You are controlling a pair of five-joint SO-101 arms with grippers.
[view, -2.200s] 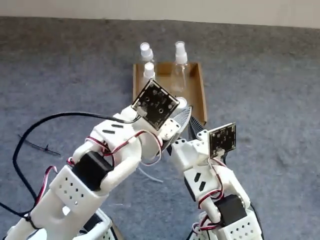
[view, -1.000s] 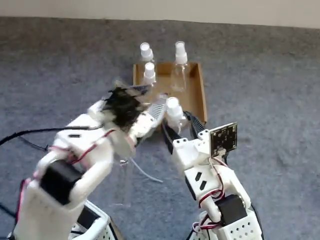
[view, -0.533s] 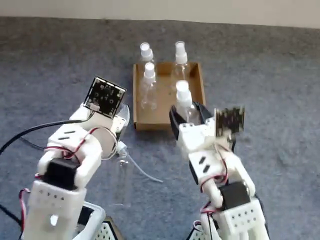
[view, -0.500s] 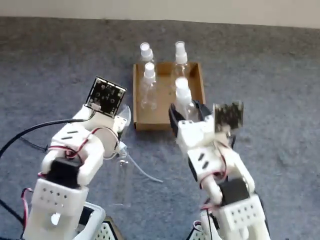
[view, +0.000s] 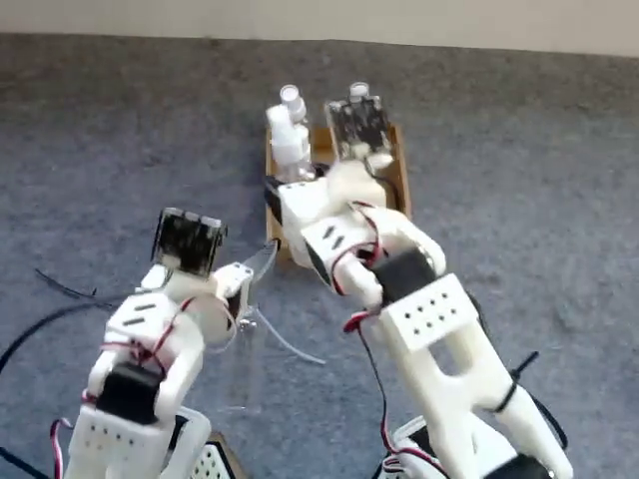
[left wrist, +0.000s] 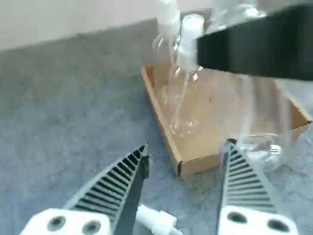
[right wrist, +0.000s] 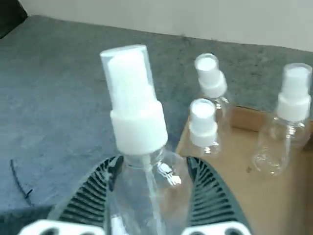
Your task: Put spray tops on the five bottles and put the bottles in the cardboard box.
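When seen from above, grips capped bottle in right tool over the cardboard box edge; could topple standing bottles if lowered off line. From left wrist: left tool spread, empty, short of the box. From right wrist: clamped high; could tilt on release.

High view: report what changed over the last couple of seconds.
The left gripper drew away from the capped bottle at the front of the cardboard box and pulled back toward its base, open. The right gripper, shut on that bottle, carried it forward over the box toward its far left side. The three other capped bottles and the bare bottle lying on the carpet stayed put.
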